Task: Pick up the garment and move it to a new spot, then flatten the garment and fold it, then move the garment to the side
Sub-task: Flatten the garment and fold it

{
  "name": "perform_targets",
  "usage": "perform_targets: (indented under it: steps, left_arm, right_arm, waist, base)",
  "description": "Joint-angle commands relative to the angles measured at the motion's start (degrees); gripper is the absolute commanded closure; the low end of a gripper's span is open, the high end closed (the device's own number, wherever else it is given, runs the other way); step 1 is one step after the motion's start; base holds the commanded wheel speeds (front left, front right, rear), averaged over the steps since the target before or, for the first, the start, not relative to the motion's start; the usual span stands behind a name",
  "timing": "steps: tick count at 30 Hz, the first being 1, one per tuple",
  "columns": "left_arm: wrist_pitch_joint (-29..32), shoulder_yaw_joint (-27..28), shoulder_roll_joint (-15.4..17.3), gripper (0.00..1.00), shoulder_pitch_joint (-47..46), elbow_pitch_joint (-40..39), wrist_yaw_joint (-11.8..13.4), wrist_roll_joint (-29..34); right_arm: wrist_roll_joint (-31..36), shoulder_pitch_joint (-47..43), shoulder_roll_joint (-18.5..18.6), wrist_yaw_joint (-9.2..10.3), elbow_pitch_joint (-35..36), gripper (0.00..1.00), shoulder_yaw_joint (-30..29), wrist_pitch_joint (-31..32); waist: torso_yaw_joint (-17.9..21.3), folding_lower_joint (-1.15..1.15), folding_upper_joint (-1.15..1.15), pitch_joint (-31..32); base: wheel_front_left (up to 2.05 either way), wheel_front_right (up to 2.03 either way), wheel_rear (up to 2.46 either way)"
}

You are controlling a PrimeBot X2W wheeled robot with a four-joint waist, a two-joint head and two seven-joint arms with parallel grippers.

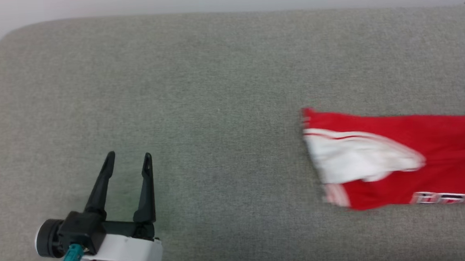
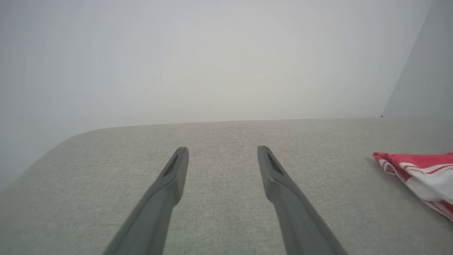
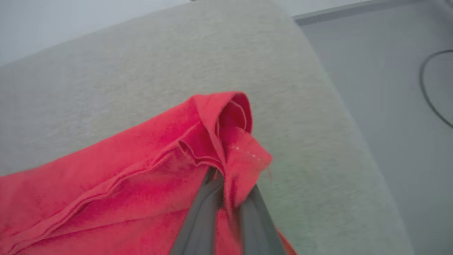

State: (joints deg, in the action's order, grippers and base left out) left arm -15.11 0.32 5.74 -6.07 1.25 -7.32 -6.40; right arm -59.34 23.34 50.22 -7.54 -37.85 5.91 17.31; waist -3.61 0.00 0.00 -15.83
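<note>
The garment point(image 1: 404, 160), a red jersey with a white section and striped trim, lies folded along the right of the grey cushioned surface and runs off the head view's right edge. Its striped end point(image 2: 421, 173) shows at the right of the left wrist view. In the right wrist view my right gripper point(image 3: 230, 180) is shut on a bunched red corner of the garment point(image 3: 219, 138), which is lifted off the surface. My left gripper point(image 1: 128, 161) stands open over bare cushion at the lower left, well away from the garment, nothing between its fingers point(image 2: 177, 170).
The grey cushioned surface point(image 1: 197, 88) has a rounded far edge against a pale wall. In the right wrist view its right edge drops to a grey floor point(image 3: 400, 88) with a dark cable point(image 3: 424, 92).
</note>
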Motion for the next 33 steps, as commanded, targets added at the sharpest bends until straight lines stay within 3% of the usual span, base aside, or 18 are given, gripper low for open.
perform_targets:
  steps: [1, 5, 9, 16, 24, 28, 33]
  left_arm:
    - [0.0, -0.1, 0.3, 0.0, -0.5, 0.0, -0.2, 0.1]
    - [0.0, -0.8, 0.5, 0.0, -0.4, 0.0, -0.2, 0.5]
    - [0.0, -0.1, -0.1, 0.0, 0.5, 0.3, -0.2, 0.5]
    - [0.0, -0.1, -1.0, 0.0, 2.0, 0.8, -0.2, -0.4]
    - [0.0, -1.5, -1.7, 0.0, 2.6, 1.9, -0.2, -1.9]
    - [0.0, -1.8, -2.1, 0.0, 2.0, 1.8, -0.2, -2.4]
    - [0.0, -2.5, -2.4, 0.0, 1.2, 2.2, -0.2, -3.1]
  right_arm:
    - [1.2, 0.8, 0.9, 0.11, -1.5, 1.0, -1.4, -1.1]
    - [2.8, 0.9, 0.3, 0.11, -3.8, 1.0, -3.7, -2.1]
    - [3.5, -0.9, -2.1, 0.11, 1.0, 1.0, -2.3, -0.3]
    - [1.3, -5.8, -6.7, 0.1, 19.9, 1.0, 1.9, 4.7]
    - [4.3, -5.7, -12.4, 0.1, 40.1, 1.0, 8.4, 13.2]
    - [6.8, -3.6, -15.8, 0.1, 42.9, 1.0, 10.8, 16.5]
    - [11.1, -0.8, -18.3, 0.1, 40.2, 1.0, 13.9, 18.2]
  waist:
    - [0.4, 0.0, 0.0, -0.3]
    - [0.5, 0.0, 0.0, 0.3]
    - [0.4, 0.0, 0.0, 1.4]
    - [-0.7, 0.0, 0.0, 3.2]
    - [-2.9, 0.0, 0.0, 3.6]
    - [-4.3, 0.0, 0.0, 3.1]
    - [-6.2, 0.0, 0.0, 2.1]
  base:
    - [0.0, 0.0, 0.0]
    - [0.0, 0.0, 0.0]
    - [0.0, 0.0, 0.0]
    - [0.0, 0.0, 0.0]
    - [0.0, 0.0, 0.0]
    - [0.0, 0.0, 0.0]
    - [0.0, 0.0, 0.0]
